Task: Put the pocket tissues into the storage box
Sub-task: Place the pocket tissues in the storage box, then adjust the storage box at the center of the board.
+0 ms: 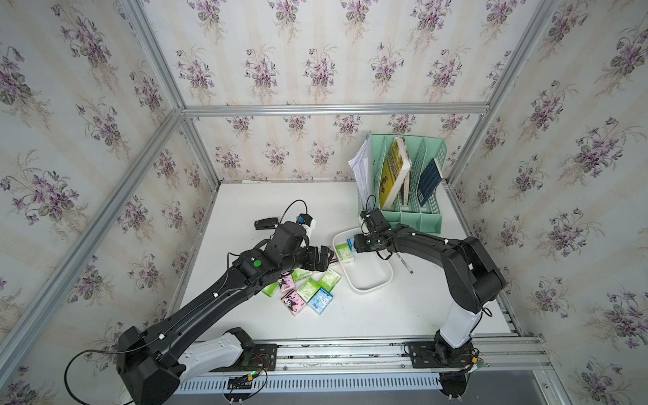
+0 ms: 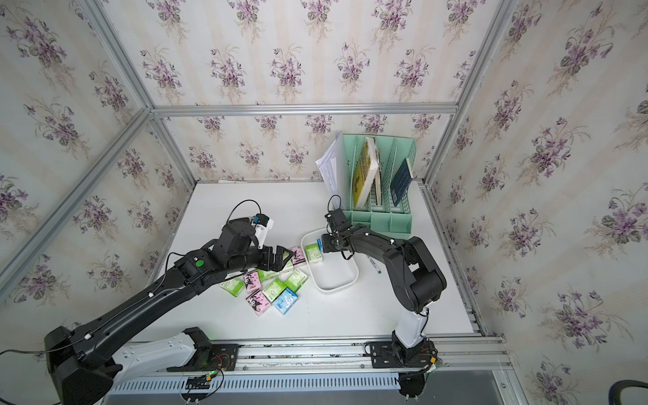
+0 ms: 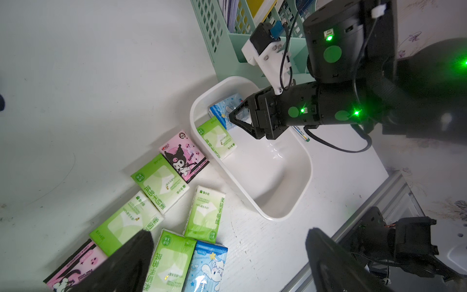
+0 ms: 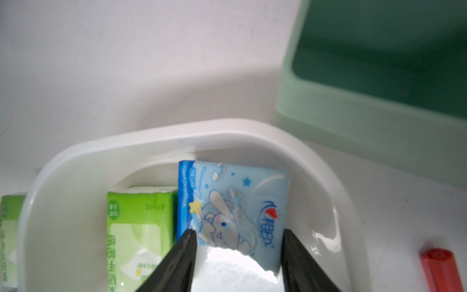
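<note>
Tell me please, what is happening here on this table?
Two robot arms are putting pocket tissues from the table into the white storage box. The right claw is open above a blue pack that lies in the box beside a green pack. The left claw, also open and empty, hovers over the green, pink and blue packs not yet in the box.

Surface: white desk (image 1: 280,196), flat.
Far right corner: mint green organizer (image 1: 420,221), standing upright.
Middle, near the organizer: white storage box (image 1: 368,289).
Left of the box: loose pocket tissues (image 1: 308,289), green, pink and blue, clustered.
Right of the box: pen (image 1: 405,263).
Toward the left edge: small black object (image 1: 265,223).
</note>
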